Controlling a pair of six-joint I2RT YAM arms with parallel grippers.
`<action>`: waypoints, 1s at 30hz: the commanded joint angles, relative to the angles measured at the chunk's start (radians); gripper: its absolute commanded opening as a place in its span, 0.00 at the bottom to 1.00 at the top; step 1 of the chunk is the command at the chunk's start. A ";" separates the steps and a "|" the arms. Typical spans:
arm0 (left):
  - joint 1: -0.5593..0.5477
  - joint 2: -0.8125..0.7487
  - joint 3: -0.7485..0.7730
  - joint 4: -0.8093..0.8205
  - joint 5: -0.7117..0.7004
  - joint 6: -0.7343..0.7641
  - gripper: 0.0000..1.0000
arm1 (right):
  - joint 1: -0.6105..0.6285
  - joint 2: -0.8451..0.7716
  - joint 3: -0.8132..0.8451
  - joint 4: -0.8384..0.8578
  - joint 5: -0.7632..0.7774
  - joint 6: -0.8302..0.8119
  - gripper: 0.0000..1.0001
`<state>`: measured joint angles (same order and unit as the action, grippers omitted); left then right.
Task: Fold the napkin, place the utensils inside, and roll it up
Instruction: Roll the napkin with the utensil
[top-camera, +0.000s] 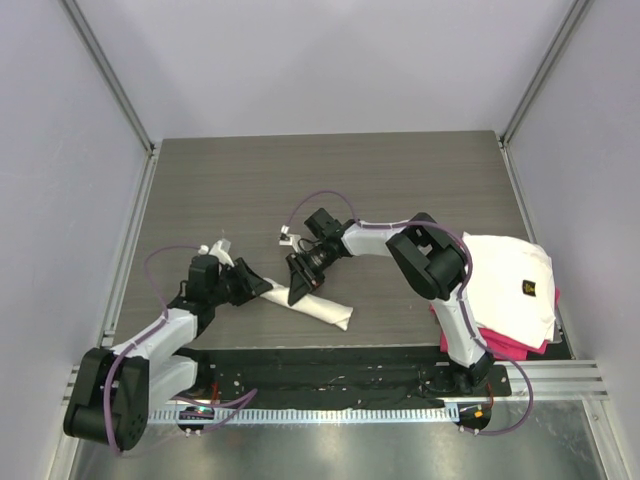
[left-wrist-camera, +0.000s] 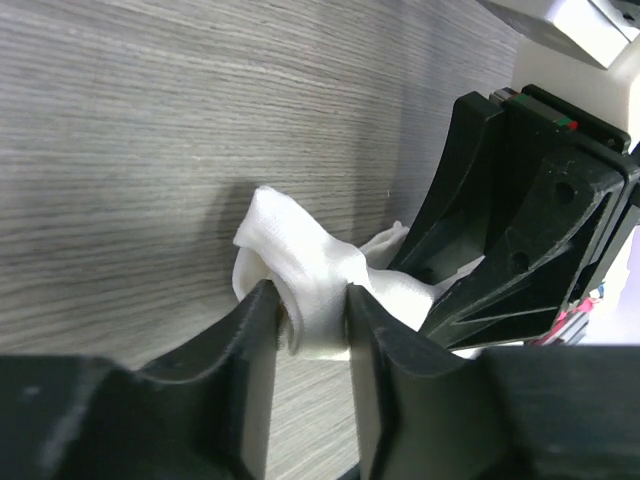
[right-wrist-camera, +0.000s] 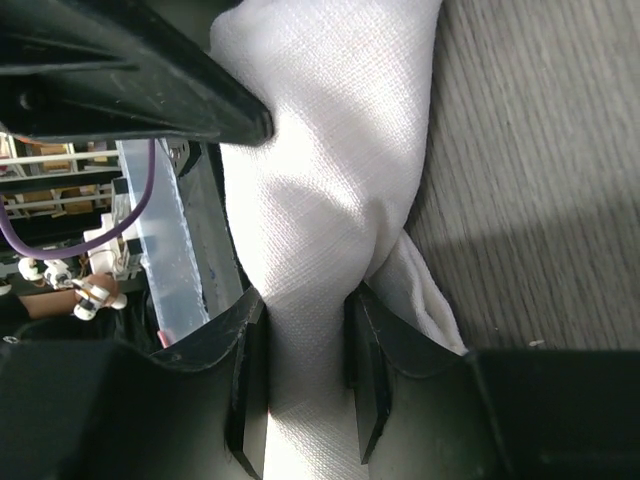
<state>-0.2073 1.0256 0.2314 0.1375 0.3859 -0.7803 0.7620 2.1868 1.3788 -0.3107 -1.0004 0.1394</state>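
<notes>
My left gripper (top-camera: 264, 287) is narrowed onto the napkin (top-camera: 322, 307), its jaws pinching a bunched end of the cloth. In my left wrist view, the left gripper (left-wrist-camera: 312, 318) has the cream fabric squeezed in the slim gap. A crumpled fold of the napkin (left-wrist-camera: 290, 245) stands out past the tips toward 12 o'clock.

My right gripper (top-camera: 300, 288) is likewise closed down on the napkin, just beside the left one on its 3 o'clock side. In my right wrist view, the right gripper (right-wrist-camera: 305, 345) clamps the cloth between its jaws. From there the napkin (right-wrist-camera: 330, 140) runs on toward 12 o'clock as a thick bundle, with a loose corner spilling out at 4 o'clock.

From above, the napkin lies as a rolled tube on the table (top-camera: 250, 180), a little toward 6 o'clock from the table's middle. Its length runs from 10 o'clock to 4 o'clock. Both of my grips are at the 10 o'clock end, and the 4 o'clock end lies free on the wood.

Well apart, at the table's 3 o'clock edge, sits a folded white cloth (top-camera: 505, 270) with a small dark logo. It lies on a pink cloth (top-camera: 512, 346) that shows at its 6 o'clock side.
</notes>
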 joint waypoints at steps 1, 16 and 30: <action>0.002 0.028 0.009 0.100 0.024 -0.011 0.32 | 0.002 0.031 0.014 0.002 0.066 0.025 0.25; 0.003 0.065 0.157 -0.202 -0.045 0.027 0.00 | 0.068 -0.350 -0.038 -0.048 0.593 -0.105 0.66; 0.002 0.154 0.255 -0.322 -0.044 0.033 0.00 | 0.393 -0.449 -0.277 0.239 1.221 -0.402 0.83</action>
<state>-0.2070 1.1740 0.4515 -0.1463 0.3473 -0.7708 1.1347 1.7302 1.1145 -0.1741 0.0353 -0.1589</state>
